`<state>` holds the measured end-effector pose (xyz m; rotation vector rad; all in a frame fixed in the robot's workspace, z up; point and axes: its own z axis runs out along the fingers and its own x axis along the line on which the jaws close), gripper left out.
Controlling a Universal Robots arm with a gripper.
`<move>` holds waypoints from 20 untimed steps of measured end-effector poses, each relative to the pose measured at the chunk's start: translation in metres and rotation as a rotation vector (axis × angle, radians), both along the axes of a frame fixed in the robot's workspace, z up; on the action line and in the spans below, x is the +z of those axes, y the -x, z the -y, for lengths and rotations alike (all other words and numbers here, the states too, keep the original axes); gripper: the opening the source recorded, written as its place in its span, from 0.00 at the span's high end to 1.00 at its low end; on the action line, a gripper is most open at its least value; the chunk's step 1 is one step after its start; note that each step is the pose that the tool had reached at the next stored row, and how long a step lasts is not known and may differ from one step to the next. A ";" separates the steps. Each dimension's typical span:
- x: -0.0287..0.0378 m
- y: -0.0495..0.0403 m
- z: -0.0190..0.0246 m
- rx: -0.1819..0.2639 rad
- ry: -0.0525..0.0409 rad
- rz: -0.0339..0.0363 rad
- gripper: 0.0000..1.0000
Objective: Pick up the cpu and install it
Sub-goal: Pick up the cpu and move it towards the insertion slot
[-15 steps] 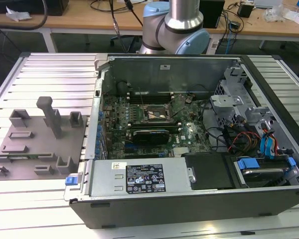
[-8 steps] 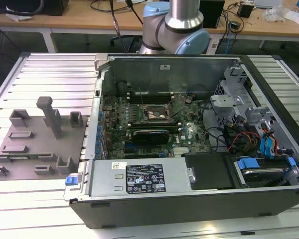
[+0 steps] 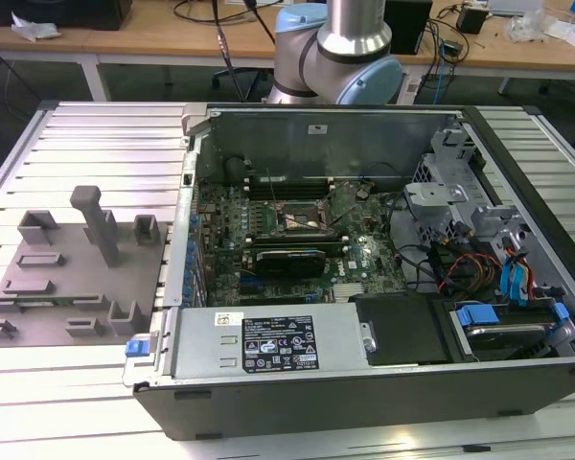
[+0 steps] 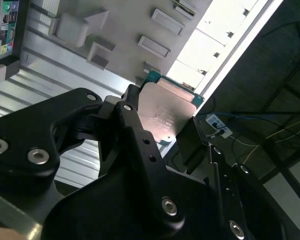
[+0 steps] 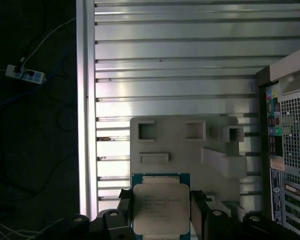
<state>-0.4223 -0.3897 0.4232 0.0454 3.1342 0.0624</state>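
Observation:
The cpu [image 5: 161,206], a small square chip with a pale silvery top and a green rim, sits between the black fingers [image 5: 121,199] of my gripper [image 5: 161,212], which is shut on it. In the second wrist view the cpu [image 4: 166,111] is clamped on two sides by the gripper [image 4: 165,122]. It hangs high above the slatted table, over the grey fixture plate [image 5: 185,145]. The open computer case [image 3: 364,278] lies on the table, and its dark socket frame [image 3: 302,218] is on the motherboard at the middle.
The grey fixture plate [image 3: 72,268] with blocks and posts lies at the exterior view's left of the case. A power supply [image 3: 273,343], drive cages [image 3: 460,206] and cables [image 3: 479,273] fill the case. The table edge [image 5: 86,100] drops to a dark floor with a power strip [image 5: 25,74].

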 end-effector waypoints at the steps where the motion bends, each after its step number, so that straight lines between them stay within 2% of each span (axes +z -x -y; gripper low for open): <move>1: 0.0022 0.0000 -0.0002 0.000 0.0000 0.0000 0.45; 5: 0.0136 0.0000 -0.0013 0.000 0.0001 0.0000 0.45; 7: 0.0227 0.0000 -0.0021 0.000 0.0000 0.0002 0.45; 11: 0.0320 -0.0001 -0.0033 0.000 0.0000 0.0002 0.45; 14: 0.0418 0.0000 -0.0043 0.000 0.0000 0.0002 0.45; 18: 0.0423 -0.0005 -0.0044 0.000 0.0001 0.0000 0.45; 20: 0.0421 -0.0043 -0.0044 0.000 0.0000 0.0000 0.45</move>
